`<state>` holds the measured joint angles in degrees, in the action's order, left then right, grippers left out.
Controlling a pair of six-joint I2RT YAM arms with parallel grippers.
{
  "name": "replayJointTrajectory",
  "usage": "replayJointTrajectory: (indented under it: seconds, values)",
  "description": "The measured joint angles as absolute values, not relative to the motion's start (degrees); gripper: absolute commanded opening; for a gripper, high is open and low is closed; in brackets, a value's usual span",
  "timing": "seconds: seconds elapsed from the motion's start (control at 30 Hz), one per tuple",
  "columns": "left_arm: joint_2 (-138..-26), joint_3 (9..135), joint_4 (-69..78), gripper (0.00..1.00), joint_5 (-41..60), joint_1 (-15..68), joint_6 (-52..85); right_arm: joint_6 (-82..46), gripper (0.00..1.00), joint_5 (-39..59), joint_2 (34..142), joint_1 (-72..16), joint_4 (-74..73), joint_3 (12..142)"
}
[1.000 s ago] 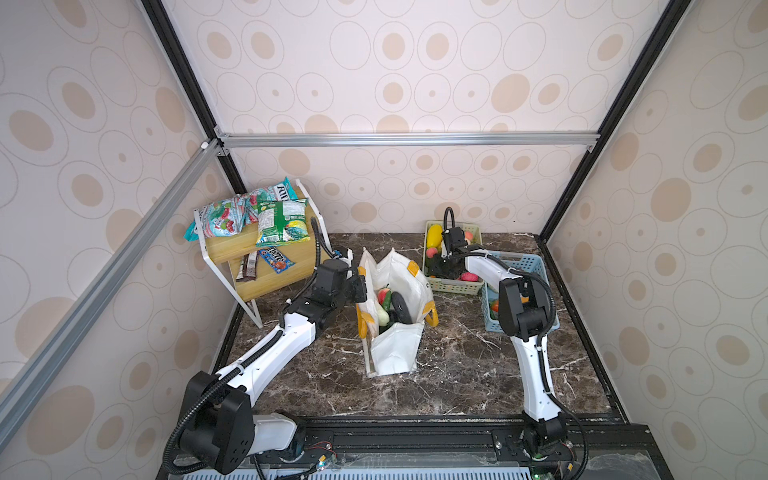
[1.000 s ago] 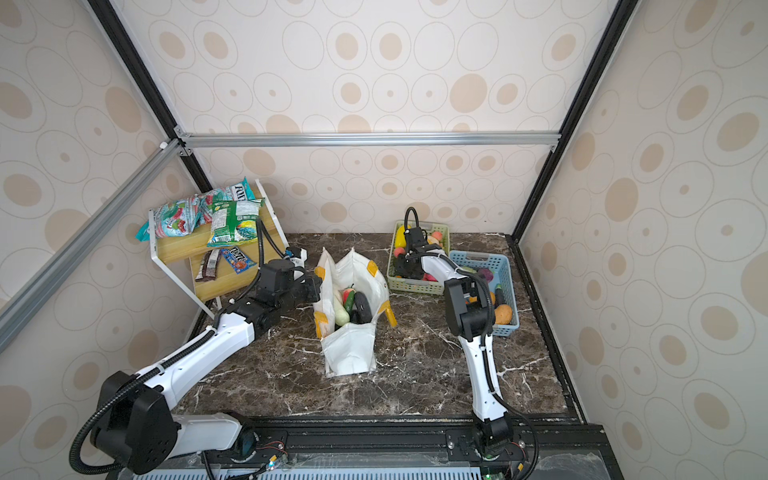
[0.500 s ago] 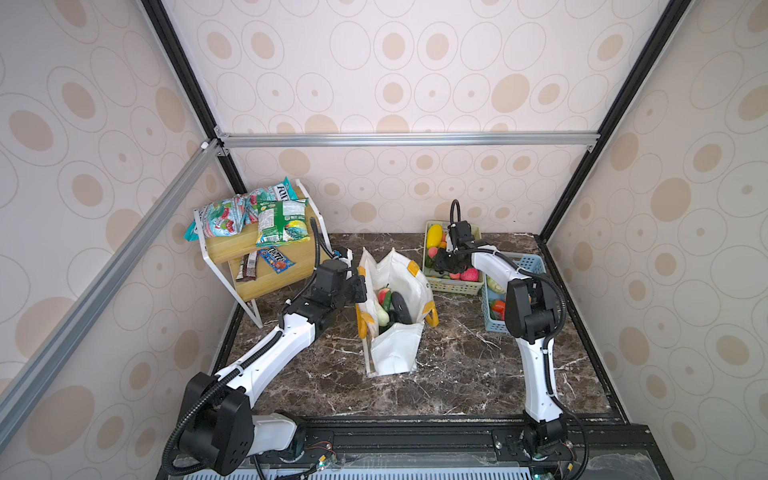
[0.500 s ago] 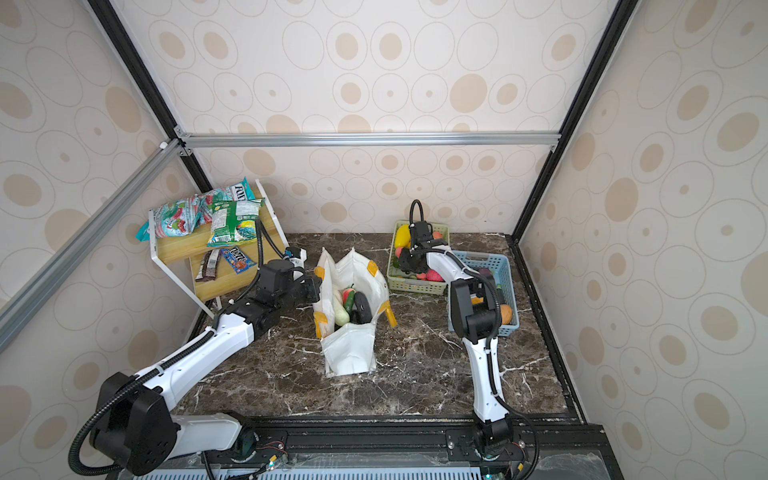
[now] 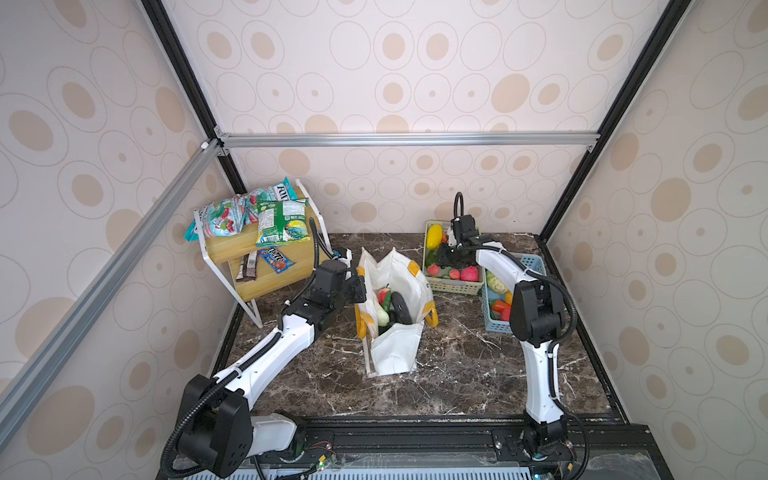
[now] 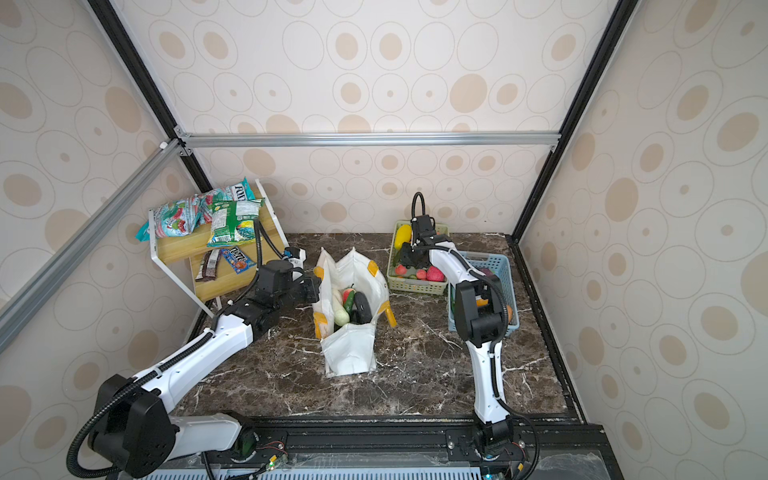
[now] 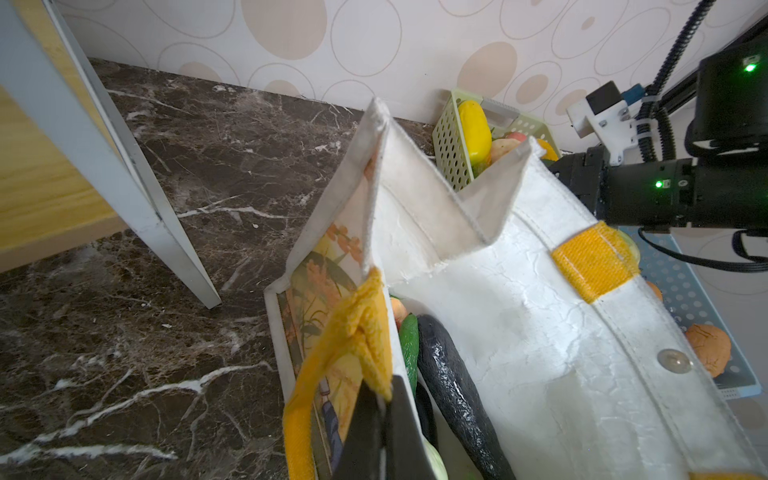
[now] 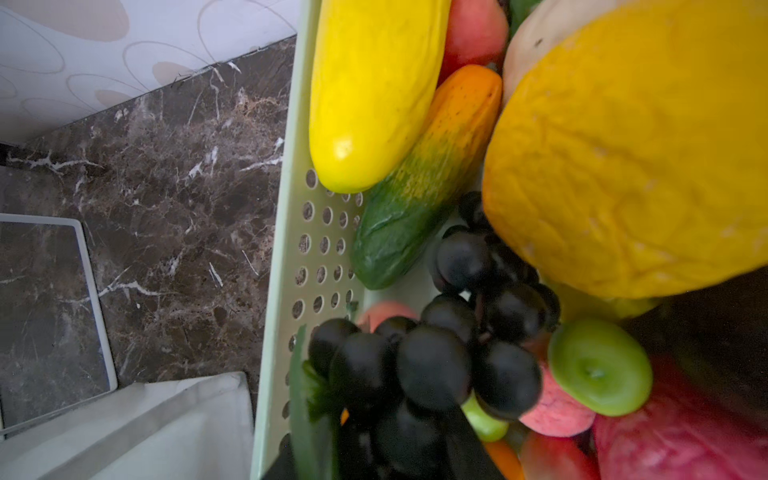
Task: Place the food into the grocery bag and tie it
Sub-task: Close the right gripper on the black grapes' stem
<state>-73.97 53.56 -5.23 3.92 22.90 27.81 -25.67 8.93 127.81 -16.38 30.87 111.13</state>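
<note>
I'm looking into a booth papered with beige ovals, floored by a dark brown marble tabletop (image 5: 457, 365). One white woven-plastic grocery bag (image 5: 395, 353) stands open in the middle. I count at least five pieces of food inside it: a round red fruit (image 5: 381, 294), a green cucumber (image 5: 387, 301), a dark glossy eggplant (image 5: 402, 308), another dark piece beside it and a pale whitish-green vegetable (image 5: 382, 318). Anything beneath them is hidden.

My left gripper (image 7: 382, 415) is pinched together on the bag's left yellow-orange strap handle (image 7: 365, 328), holding that side of the mouth up. My right gripper (image 5: 448, 261) is down in the pale green perforated plastic basket (image 5: 455, 284) at the far right. Its jaws are part-closed on a bunch of dark purple-black grapes (image 8: 432, 365) that fills the gap between them. I read that as a grip, though I can't say how firm.

So I judge we're mid-loading, with tying not begun. The next move calls for lifting the bunch clear of the basket wall, carrying it left over the open mouth and letting go low.

Counted: two arms and two baskets, the second a blue slotted plastic basket (image 5: 496, 327) just nearer on the right. Both hold more produce than I can count. One two-tier wooden shelf with a white metal frame (image 5: 266, 286) stands far left, with at least three crinkly snack packets (image 5: 280, 222) on top and two candy bars (image 5: 274, 259) below.
</note>
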Motion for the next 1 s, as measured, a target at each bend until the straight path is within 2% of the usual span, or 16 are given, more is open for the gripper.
replayJointTrajectory:
  seconds: [1.0]
  values:
    - [-72.0, 51.8, -4.8, 0.0, 4.0, 22.9, 27.8, -25.0, 0.36, 9.1, 119.9, -16.4, 31.5, 109.9]
